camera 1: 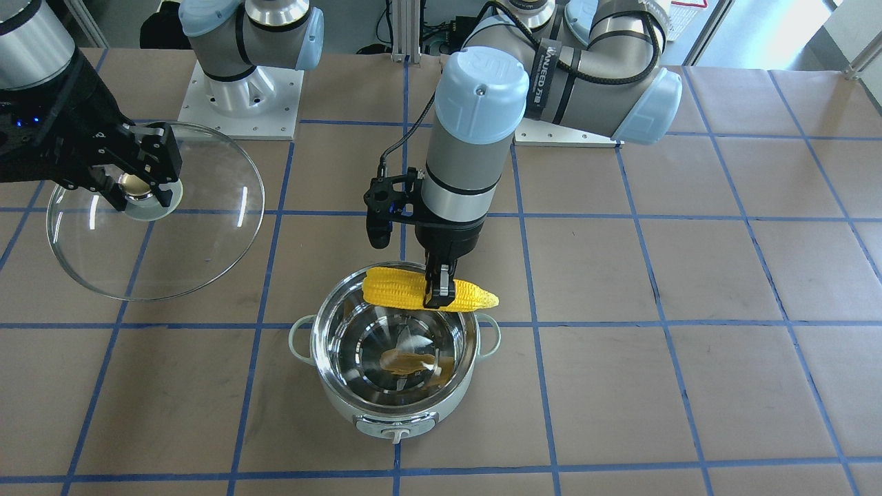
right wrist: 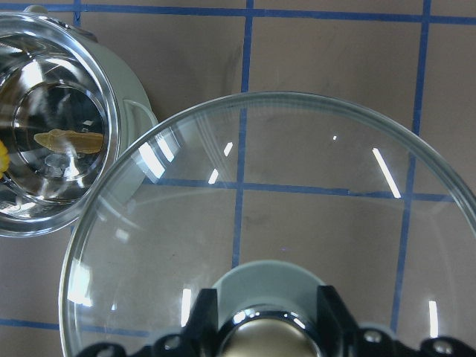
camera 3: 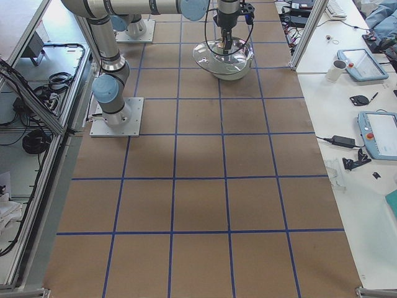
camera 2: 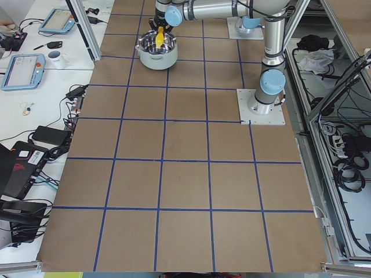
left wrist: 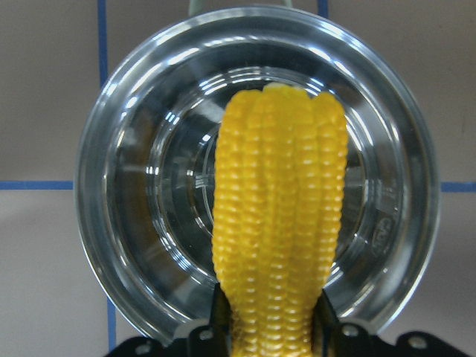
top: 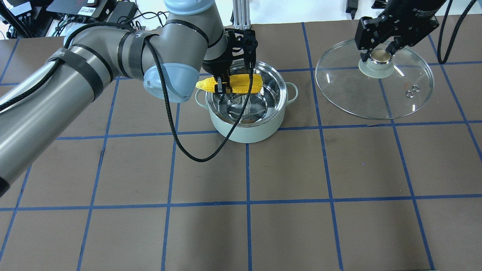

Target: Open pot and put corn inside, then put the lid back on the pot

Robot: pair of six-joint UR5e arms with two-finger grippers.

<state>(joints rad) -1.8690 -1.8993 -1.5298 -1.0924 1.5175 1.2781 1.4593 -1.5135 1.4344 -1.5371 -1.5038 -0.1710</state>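
Observation:
The open mint-green pot [camera 1: 394, 406] [top: 246, 131] stands mid-table, its steel inside bare. My left gripper [camera 1: 439, 296] [top: 220, 87] is shut on the yellow corn [camera 1: 406, 289] [top: 241, 83] [left wrist: 279, 223] and holds it level just above the pot's rim, over the pot's middle. My right gripper [camera 1: 141, 189] [top: 378, 56] is shut on the knob of the clear glass lid [camera 1: 207, 227] [top: 361, 94] [right wrist: 297, 186] and holds it off to the pot's side. The pot also shows in the right wrist view [right wrist: 119, 126].
The table is brown paper with a blue tape grid. Both arm bases [camera 1: 241, 89] stand at the robot's edge. A black cable [top: 177, 131] hangs from the left arm beside the pot. A bench with tablets and a mug [camera 2: 57, 57] runs along the table's side opposite the robot.

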